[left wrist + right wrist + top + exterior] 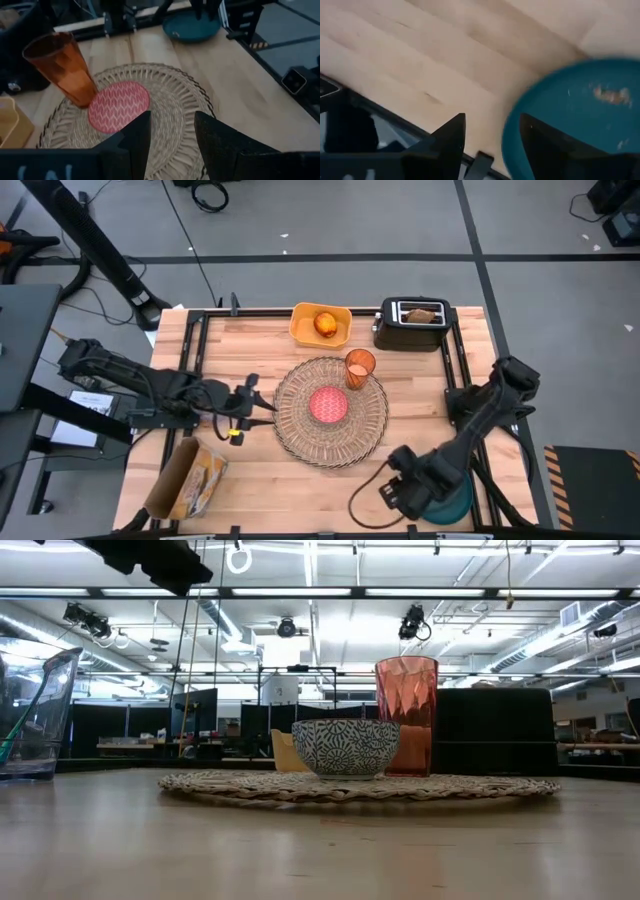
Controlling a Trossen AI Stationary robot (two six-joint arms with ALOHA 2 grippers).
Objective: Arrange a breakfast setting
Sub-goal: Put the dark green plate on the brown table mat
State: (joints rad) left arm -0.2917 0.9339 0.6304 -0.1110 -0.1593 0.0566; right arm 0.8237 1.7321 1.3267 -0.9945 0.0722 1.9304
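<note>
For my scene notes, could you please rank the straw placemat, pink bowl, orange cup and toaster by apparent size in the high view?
Largest to smallest:
1. straw placemat
2. toaster
3. pink bowl
4. orange cup

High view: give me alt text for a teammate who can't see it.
A round woven placemat sits mid-table holding a small pink bowl and an orange cup. The left claw, open, is at the mat's left edge; the right claw, open, is at the near right edge by a teal plate. Behind: a yellow tray with a fruit and a black toaster with toast.
</note>
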